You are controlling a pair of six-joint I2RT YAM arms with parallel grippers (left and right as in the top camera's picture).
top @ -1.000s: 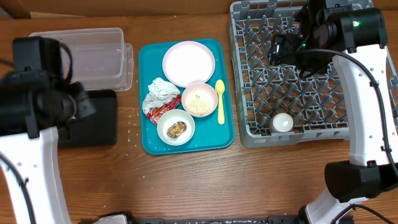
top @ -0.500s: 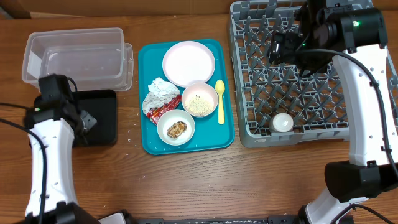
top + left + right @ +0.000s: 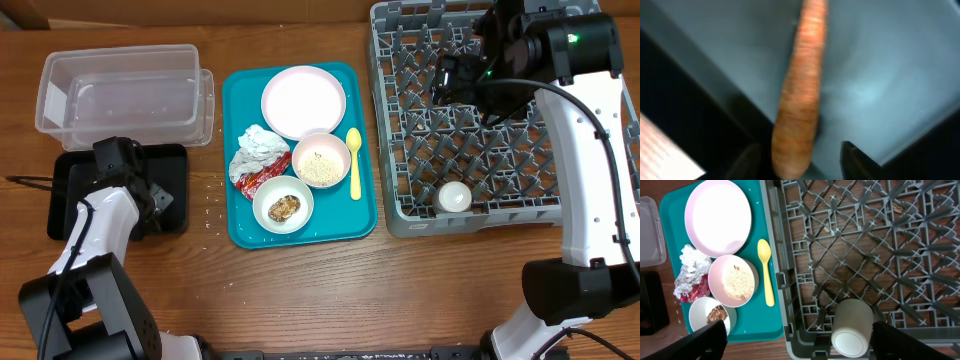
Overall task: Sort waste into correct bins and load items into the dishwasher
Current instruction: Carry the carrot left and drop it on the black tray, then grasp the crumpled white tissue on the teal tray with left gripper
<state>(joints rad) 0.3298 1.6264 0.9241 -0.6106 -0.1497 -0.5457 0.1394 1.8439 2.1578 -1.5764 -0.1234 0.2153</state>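
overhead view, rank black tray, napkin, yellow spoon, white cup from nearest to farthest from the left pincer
1. black tray, under the left pincer
2. napkin, left side of teal tray
3. yellow spoon, tray's right edge
4. white cup, in the rack

An orange carrot, finely ridged, lay in the glossy black tray (image 3: 172, 168). You saw a teal tray (image 3: 237, 100), pale pink plate (image 3: 303, 102), yellow spoon (image 3: 354, 162), white napkin (image 3: 262, 144) and red-and-white wrapper (image 3: 254, 181). The rack (image 3: 420, 100) was grey lattice, the cup (image 3: 455, 197) white, the tub (image 3: 120, 100) clear, the table (image 3: 400, 290) brown woodgrain.
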